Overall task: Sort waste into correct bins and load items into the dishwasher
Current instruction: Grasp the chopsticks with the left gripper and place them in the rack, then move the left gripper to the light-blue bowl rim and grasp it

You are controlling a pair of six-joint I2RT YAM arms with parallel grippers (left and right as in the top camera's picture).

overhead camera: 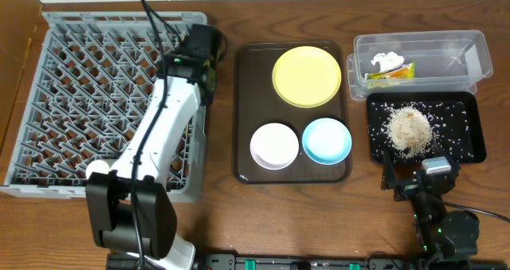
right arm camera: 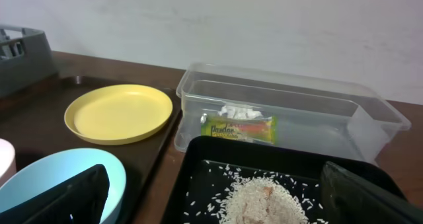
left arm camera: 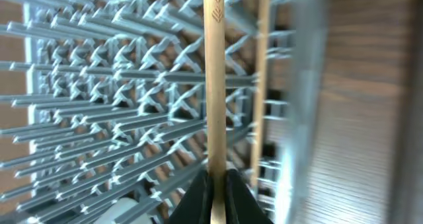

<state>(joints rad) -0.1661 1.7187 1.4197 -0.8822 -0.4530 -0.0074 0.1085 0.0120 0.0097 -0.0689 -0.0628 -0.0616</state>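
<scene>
The left gripper [left arm camera: 218, 192] pinches 1 wooden chopstick [left arm camera: 215, 85] tight over the grey dish rack [left arm camera: 99, 118]. 1 more chopstick [left arm camera: 260, 92] is just beside it. The right gripper [right arm camera: 218, 194] is wide open, holding nothing, by the black tray [right arm camera: 198, 159] of rice [right arm camera: 264, 201].

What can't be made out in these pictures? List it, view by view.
Left wrist: left gripper shut on one chopstick; second chopstick blurred, held or lying in the rack, cannot tell.
Overhead: both chopsticks hidden under the left arm.
Overhead: wrapper print too small.
Right wrist: white bowl cut off by the left edge.
</scene>
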